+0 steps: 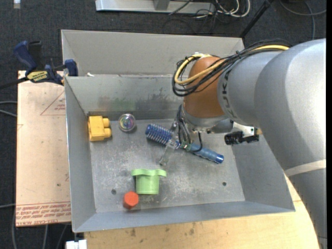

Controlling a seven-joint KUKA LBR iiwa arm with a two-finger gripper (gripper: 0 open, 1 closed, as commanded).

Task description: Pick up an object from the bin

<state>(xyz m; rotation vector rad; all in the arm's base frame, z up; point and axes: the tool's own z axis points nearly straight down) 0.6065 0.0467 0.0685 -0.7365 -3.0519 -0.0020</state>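
Reaching into a grey metal bin (78,139) from the right, a robot arm's gripper (177,140) sits low over a blue hairbrush (158,134), at the point where the bristled head meets the handle. The brush lies flat near the middle of the bin floor, toward the back wall, with its head pointing left and its handle running down to the right. Whether the gripper is open or closed cannot be told from this angle.

The narrow neck looks like a sensible place to take hold, being slimmer than the ridged head and close to the brush's balance point. The brush appears to be hard plastic with rows of stiff bristles.

The other objects lie well apart from it, leaving room to work. A chunky yellow block (98,127) sits beside a small shiny ball (127,122) to the left. A pale green cup (148,180) with a flared rim sits next to a little orange cap (130,199) at the front. The bin's floor is scuffed, dull metal.
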